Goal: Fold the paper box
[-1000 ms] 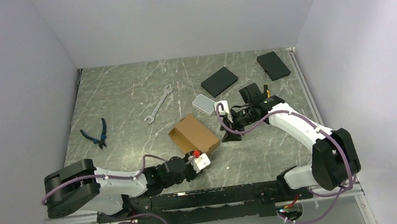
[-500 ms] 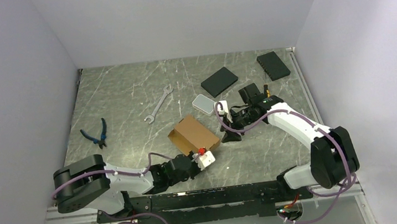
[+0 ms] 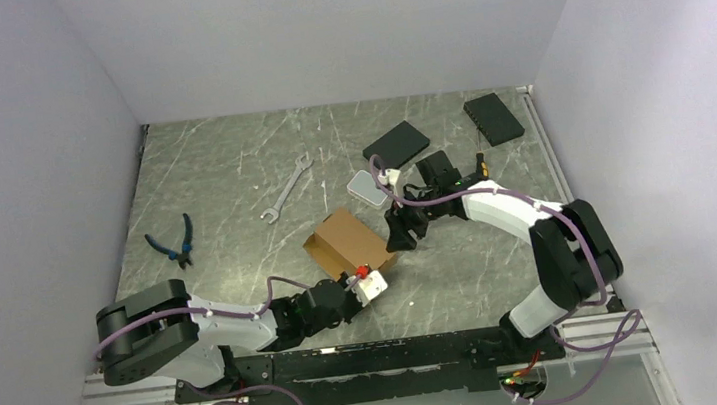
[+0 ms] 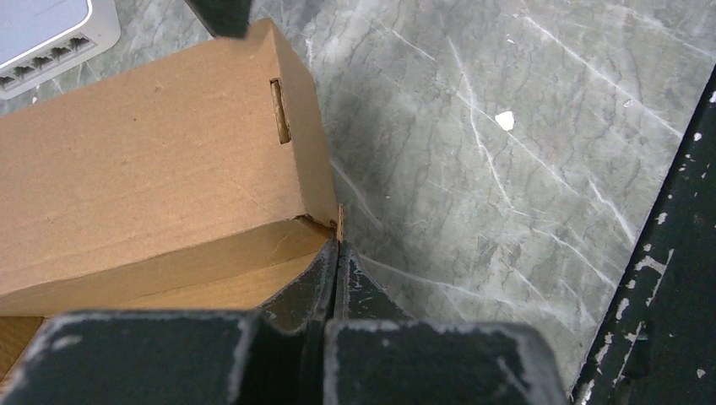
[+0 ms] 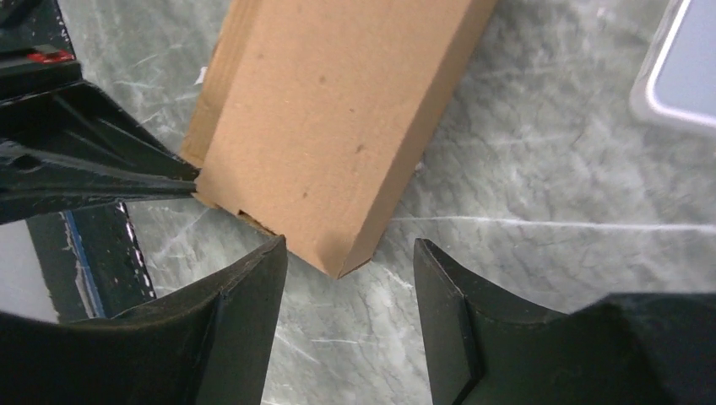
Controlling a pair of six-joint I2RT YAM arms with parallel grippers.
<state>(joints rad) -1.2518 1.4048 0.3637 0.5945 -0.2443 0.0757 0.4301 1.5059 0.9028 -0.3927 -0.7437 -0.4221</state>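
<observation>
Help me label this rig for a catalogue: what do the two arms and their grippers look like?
Both the left arm and the right arm have white links with black joint housings, and purple cables loop along them. The left gripper has a white block with a red mark behind black, scuffed fingers. The right gripper has plain black, wedge-shaped fingers.

Part of the paper box (image 5: 338,110) beyond right wrist view's edge
</observation>
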